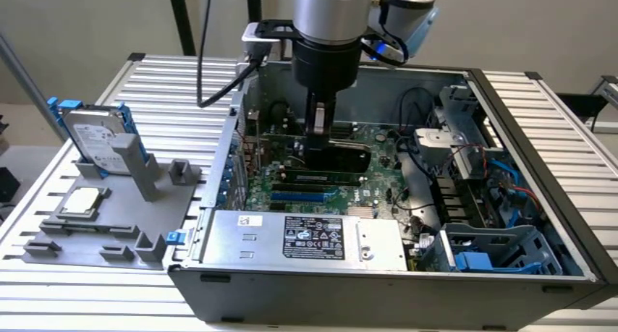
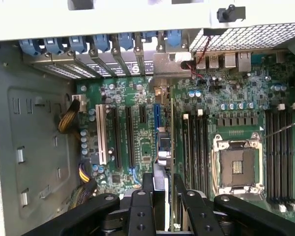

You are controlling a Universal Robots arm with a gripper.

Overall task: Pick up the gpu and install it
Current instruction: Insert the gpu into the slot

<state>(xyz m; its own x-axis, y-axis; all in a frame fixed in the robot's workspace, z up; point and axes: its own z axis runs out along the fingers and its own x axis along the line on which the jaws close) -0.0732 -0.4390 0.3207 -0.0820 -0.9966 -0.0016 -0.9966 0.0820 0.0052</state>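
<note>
A: Hard drive sits left, in the grey fixture. The gpu?
B: Inside the case. The gripper pinches the gpu, a thin dark card on edge directly below it, long axis along the black slots, just beside the blue slot on the green motherboard.

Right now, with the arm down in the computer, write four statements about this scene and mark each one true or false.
1. The gripper is shut on the gpu inside the open computer case. True.
2. The hard drive lies flat inside the case. False: it stands upright on the grey fixture outside the case, on the exterior view's left.
3. The CPU socket on the motherboard is empty. True.
4. The CPU chip is held by the gripper. False: it lies flat on the grey fixture, in front of the hard drive.
</note>
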